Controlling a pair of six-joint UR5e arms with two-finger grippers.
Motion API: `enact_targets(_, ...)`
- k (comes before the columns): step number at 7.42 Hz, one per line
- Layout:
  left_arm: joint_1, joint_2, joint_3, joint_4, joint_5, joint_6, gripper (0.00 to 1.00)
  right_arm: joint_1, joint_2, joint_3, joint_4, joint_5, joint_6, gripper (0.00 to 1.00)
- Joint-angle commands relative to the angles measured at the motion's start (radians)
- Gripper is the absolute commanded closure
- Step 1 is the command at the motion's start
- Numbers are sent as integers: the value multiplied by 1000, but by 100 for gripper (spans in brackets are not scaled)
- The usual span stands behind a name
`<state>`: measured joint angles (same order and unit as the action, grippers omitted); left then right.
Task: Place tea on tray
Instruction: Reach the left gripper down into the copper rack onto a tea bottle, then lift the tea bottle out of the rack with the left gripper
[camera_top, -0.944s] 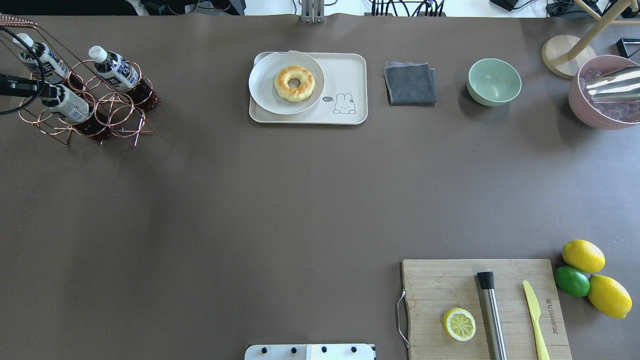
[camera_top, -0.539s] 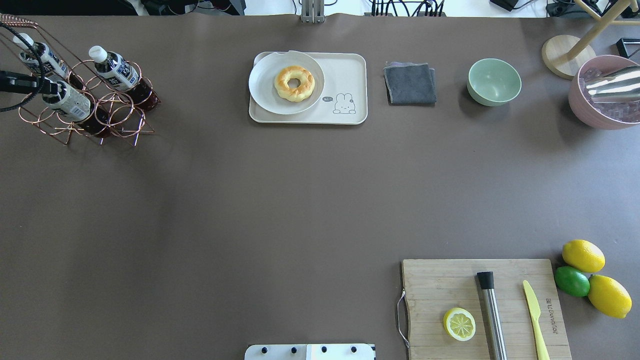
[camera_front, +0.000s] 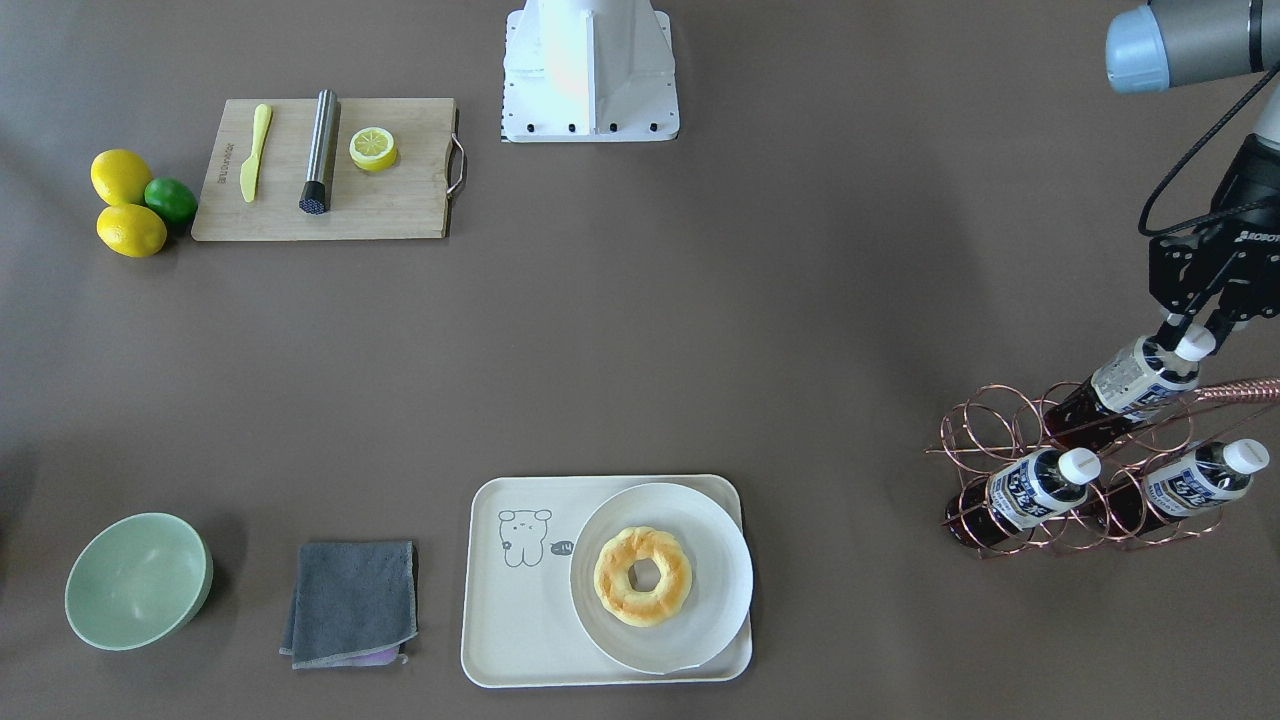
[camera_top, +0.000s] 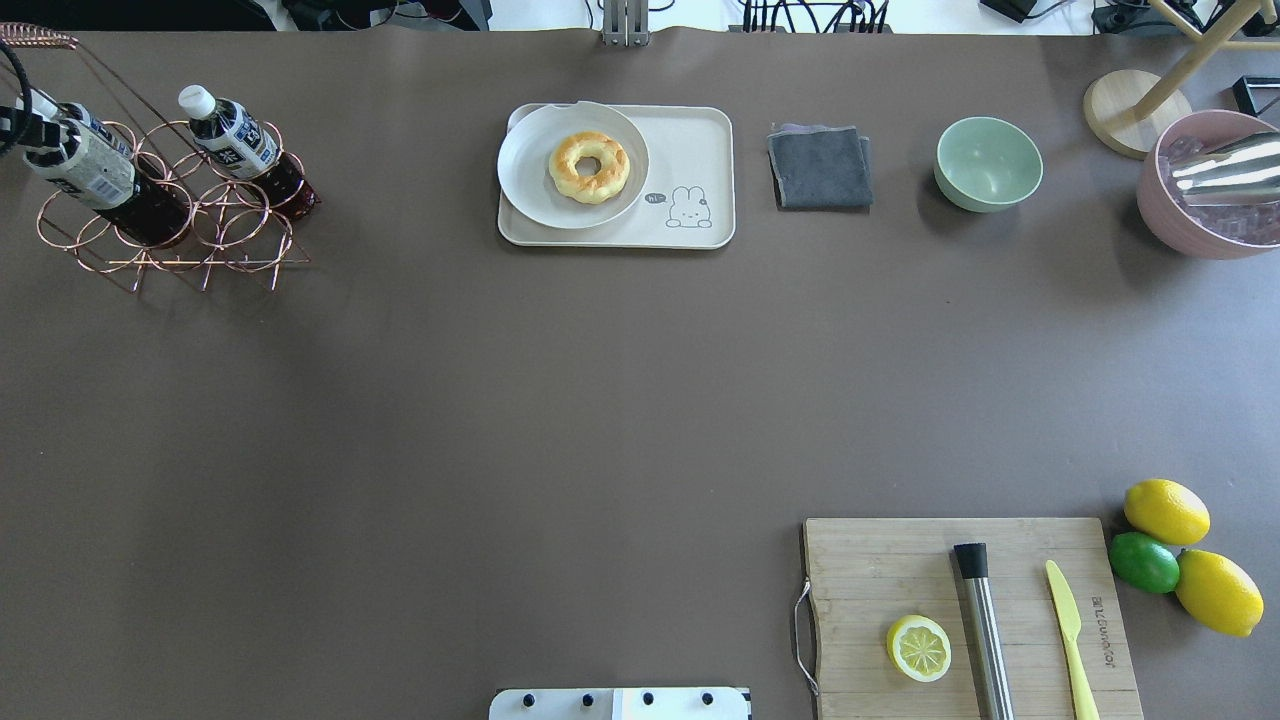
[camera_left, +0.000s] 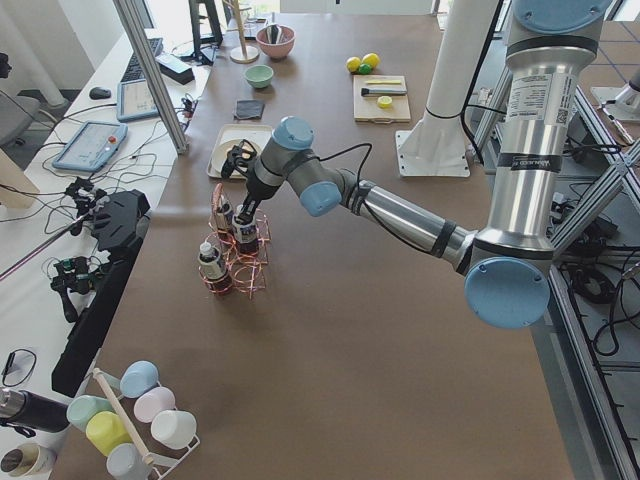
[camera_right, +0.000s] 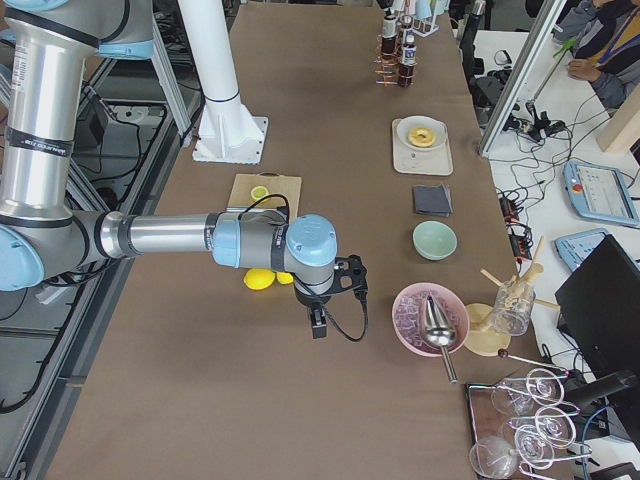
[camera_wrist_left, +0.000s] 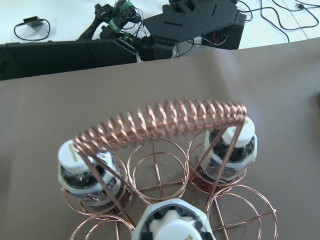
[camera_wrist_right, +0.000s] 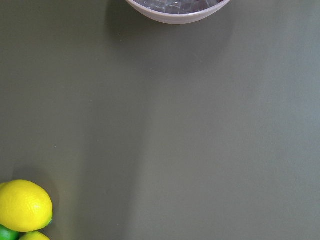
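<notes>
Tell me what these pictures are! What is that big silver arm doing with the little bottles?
It is a robot with two arms at a table. Each picture shows one moment from another camera: above, across the table, both ends, and one on each wrist. The left fingers pinch the white cap of one tea bottle at the copper wire rack. The right arm hangs over bare table near the lemons. Also there: a tray with a donut on a plate, and a cutting board.

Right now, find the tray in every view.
Front-facing: tray bottom centre.
Overhead: top centre.
Exterior left: upper left.
Exterior right: upper right.
Left wrist: not in view.
Right wrist: not in view.
Landmark: the plate on it.
</notes>
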<state>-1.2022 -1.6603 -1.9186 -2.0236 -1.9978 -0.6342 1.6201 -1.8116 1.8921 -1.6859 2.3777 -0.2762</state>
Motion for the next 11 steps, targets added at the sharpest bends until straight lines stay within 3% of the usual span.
enact_targets(1,-107,-42,-61,124,-126,41,100,0,-2,-2,0,2,0,0)
enact_targets(4,-105,-102,-247,435,-127,4,100,0,-2,-4,-2,2,0,0)
enact_targets(6,28,-105,-345,462,-78,-164,100,0,-3,-4,-2,2,0,0)
enact_targets(7,135,-174,-385,517,4,-285,100,0,-3,-4,-2,2,0,0)
enact_targets(8,256,-305,-395,663,86,-400,100,0,-5,-4,-2,2,0,0)
enact_targets(9,400,-458,-390,812,225,-480,100,0,-5,-4,-2,2,0,0)
enact_targets(11,632,-605,-297,882,466,-634,100,0,-5,1,0,20,0,0)
